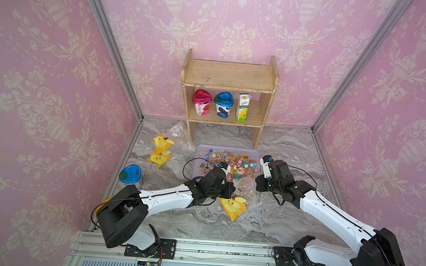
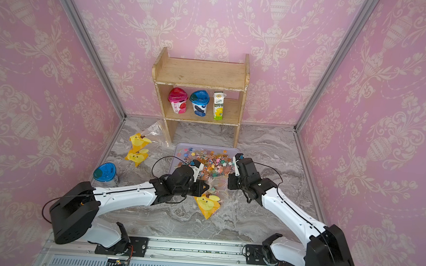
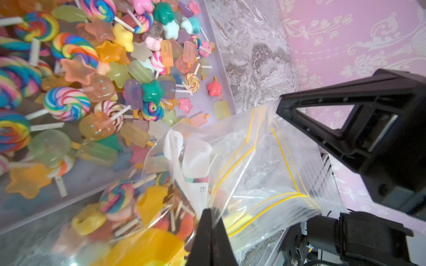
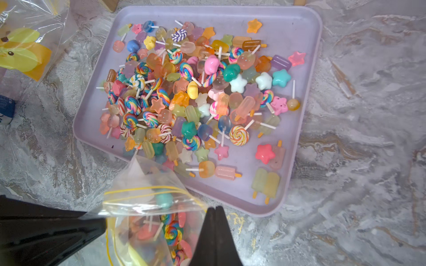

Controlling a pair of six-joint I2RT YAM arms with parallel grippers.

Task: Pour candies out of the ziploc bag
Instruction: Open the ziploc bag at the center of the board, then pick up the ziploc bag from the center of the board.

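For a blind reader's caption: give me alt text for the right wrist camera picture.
The right gripper and the left gripper, both shut, hold open a clear bag of candies at the edge of a lilac tray heaped with more, on a grey marbled table.

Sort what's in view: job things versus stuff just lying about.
Job: ziploc bag, pinched by left hand and right hand; candies; lilac tray.
Lying about: wooden shelf, pink-lidded cup, blue-lidded cup, carton; blue-lidded tub; two spare chick-print bags.
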